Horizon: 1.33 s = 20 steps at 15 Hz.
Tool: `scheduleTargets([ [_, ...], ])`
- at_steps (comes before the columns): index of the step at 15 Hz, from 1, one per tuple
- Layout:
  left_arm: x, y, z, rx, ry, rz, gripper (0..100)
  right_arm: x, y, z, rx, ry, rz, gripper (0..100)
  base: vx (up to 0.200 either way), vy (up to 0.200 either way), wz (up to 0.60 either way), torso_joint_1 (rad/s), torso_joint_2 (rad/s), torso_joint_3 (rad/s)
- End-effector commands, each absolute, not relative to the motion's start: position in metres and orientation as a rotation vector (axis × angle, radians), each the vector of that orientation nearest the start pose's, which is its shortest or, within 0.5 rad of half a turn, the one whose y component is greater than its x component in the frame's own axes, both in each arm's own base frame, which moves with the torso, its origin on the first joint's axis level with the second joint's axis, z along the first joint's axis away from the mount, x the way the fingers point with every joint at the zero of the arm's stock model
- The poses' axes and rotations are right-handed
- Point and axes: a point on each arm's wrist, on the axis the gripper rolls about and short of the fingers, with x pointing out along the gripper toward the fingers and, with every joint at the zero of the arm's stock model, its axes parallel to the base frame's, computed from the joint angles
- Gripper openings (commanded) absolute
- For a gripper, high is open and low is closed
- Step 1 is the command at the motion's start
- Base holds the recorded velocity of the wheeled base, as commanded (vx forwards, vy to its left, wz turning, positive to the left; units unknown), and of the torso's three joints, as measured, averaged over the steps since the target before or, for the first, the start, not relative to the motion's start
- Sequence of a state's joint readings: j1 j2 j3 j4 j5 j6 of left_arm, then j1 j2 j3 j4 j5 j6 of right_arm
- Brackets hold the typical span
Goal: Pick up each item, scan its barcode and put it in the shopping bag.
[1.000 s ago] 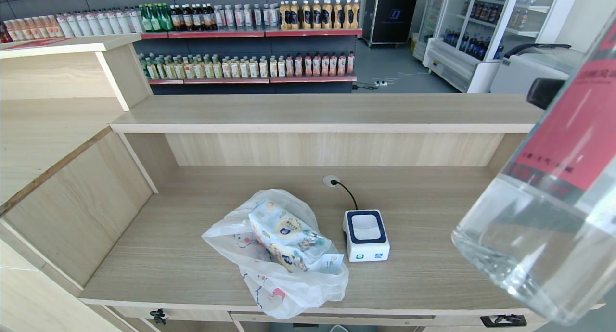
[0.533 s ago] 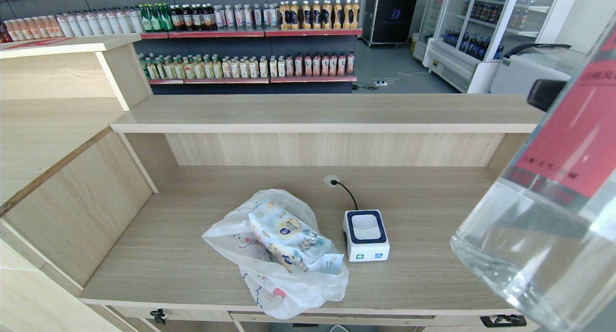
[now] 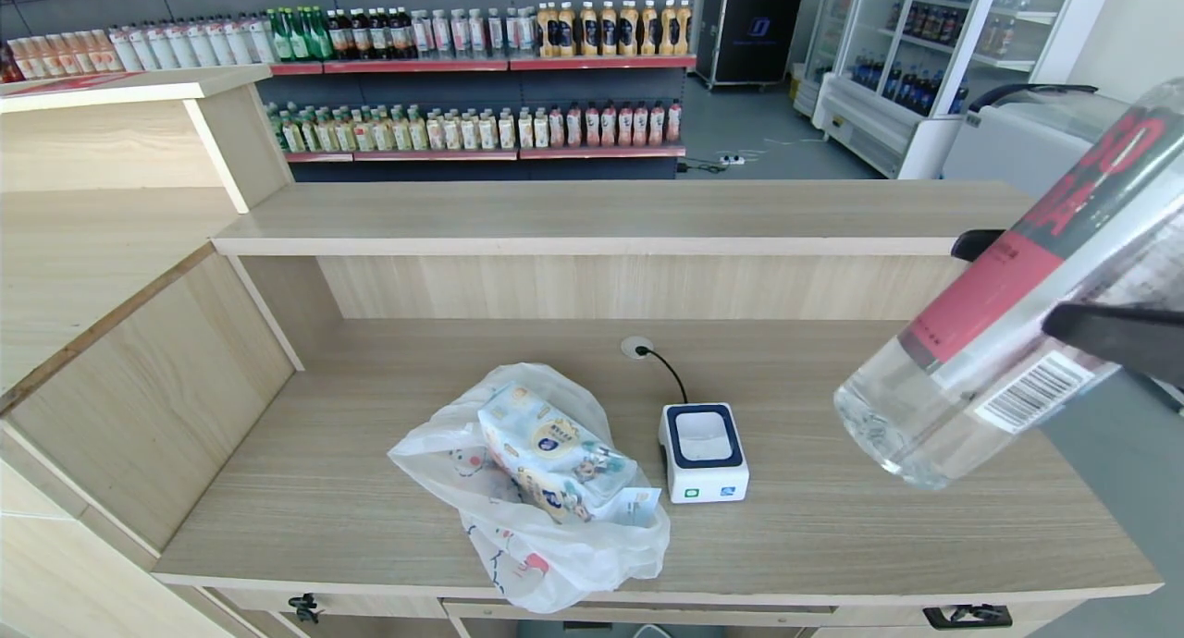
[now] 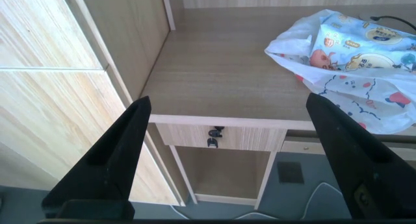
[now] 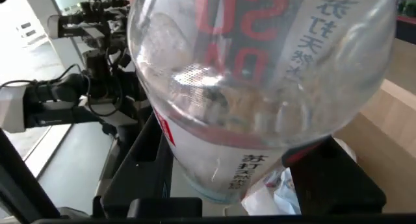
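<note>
The bottle (image 3: 962,314) runs off the right edge, cap unseen — right tool (image 3: 1045,287) clamped on it, well apart from the scanner (image 3: 703,453). Left tool (image 4: 227,113) gapes wide.

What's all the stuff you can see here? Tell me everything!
bottle: one, clear with red label, tilted in the air over the counter's right end
shopping bag: one, white see-through, mid-counter
tissue pack: one, pale printed, in the open bag
scanner: one, white with dark frame, right of the bag
cable: one, black, scanner to counter hole
counter: one, light wood
drink shelves: two rows, back wall
left gripper: black fingers open, by the counter's front left edge
right gripper: black fingers shut on the bottle
</note>
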State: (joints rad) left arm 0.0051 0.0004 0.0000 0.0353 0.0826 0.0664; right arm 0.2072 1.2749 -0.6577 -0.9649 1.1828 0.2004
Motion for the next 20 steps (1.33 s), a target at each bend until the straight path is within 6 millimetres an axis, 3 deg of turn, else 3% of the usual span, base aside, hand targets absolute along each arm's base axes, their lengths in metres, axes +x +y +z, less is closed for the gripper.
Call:
scheduleTargets([
  [1, -0.023, 0.002, 0.072, 0.069, 0.038, 0.088, 100, 0.203, 0.018, 0.252, -0.074, -0.158, 1.143, 0, 0.0, 0.0, 0.0, 0.0, 0.0, 0.0],
  [5, -0.023, 0.002, 0.072, 0.067, 0.038, 0.088, 100, 0.209, -0.017, 0.233, -0.229, -0.104, 0.688, 0, 0.0, 0.0, 0.0, 0.0, 0.0, 0.0],
  [9, -0.023, 0.002, 0.072, 0.067, 0.038, 0.088, 100, 0.216, -0.029, 0.222, -0.35, -0.041, 0.385, 0, 0.0, 0.0, 0.0, 0.0, 0.0, 0.0],
  [14, -0.023, 0.002, 0.072, 0.067, 0.038, 0.088, 100, 0.22, -0.033, 0.216, -0.368, 0.005, 0.259, 0, 0.0, 0.0, 0.0, 0.0, 0.0, 0.0],
  [20, -0.023, 0.002, 0.072, 0.067, 0.038, 0.088, 100, 0.233, -0.032, 0.202, -0.518, 0.046, 0.248, 0, 0.0, 0.0, 0.6, 0.004, 0.0, 0.003],
])
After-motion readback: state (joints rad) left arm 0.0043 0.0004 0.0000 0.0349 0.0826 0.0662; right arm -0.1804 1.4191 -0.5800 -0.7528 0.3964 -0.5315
